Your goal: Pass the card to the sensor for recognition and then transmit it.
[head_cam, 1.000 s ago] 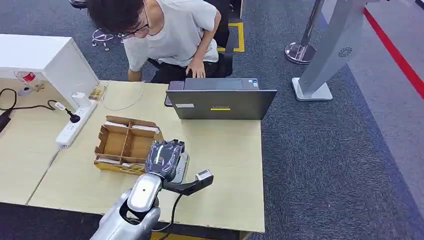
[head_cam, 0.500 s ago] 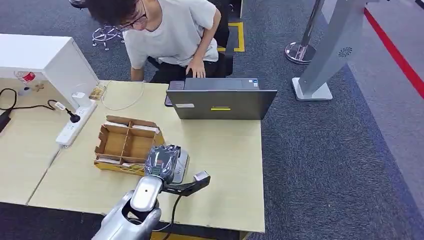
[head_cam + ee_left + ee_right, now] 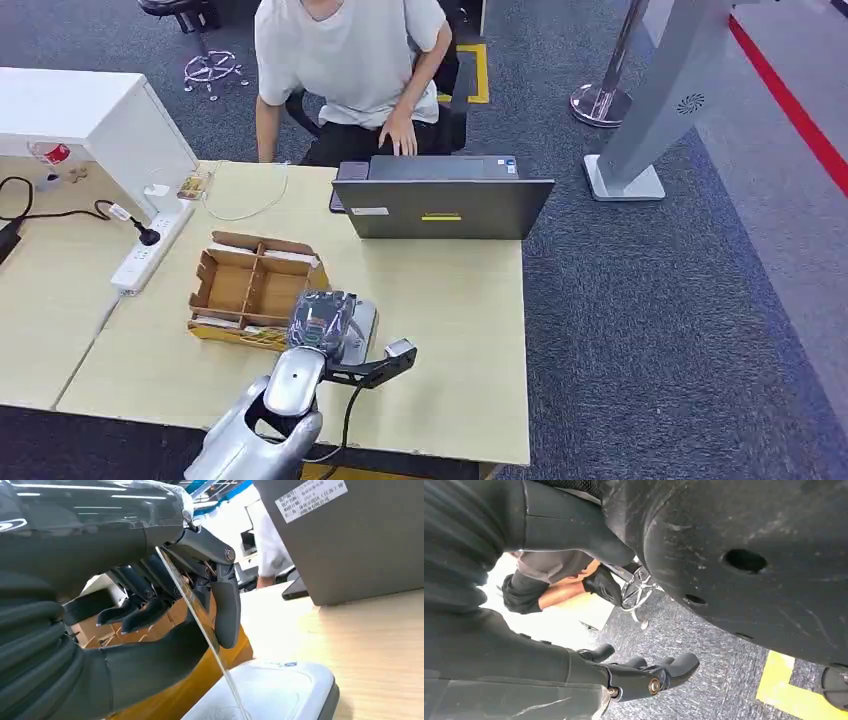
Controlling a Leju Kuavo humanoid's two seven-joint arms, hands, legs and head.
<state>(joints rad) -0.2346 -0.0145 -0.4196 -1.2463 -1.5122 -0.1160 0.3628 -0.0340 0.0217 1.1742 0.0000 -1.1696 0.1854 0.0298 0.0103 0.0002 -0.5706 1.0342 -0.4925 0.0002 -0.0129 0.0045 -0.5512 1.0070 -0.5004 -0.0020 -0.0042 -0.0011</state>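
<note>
Head view: the left hand [image 3: 322, 322] is over the tabletop [image 3: 450, 330], directly above a white sensor [image 3: 362, 328] that lies just beside a brown cardboard tray [image 3: 250, 285]. A grey laptop [image 3: 440, 205] stands open at the far edge, and a person in a white shirt [image 3: 345, 60] sits behind it with 1 hand on their thigh. A white power strip [image 3: 150, 248] lies to the left of the tray.

Left wrist view: the left hand [image 3: 165, 595] pinches a clear card [image 3: 197, 615] between thumb and fingers [image 3: 227, 610]. The card is tilted, edge-on, its lower end reaching down to the sensor [image 3: 280, 690]; contact cannot be confirmed. The tray shows behind the hand, the laptop [image 3: 350, 535] beyond.

Right wrist view: the right hand [image 3: 644, 672] hangs over grey carpet [image 3: 724, 680], fingers loosely curled and holding nothing. A yellow floor marking [image 3: 794, 690] lies nearby.
</note>
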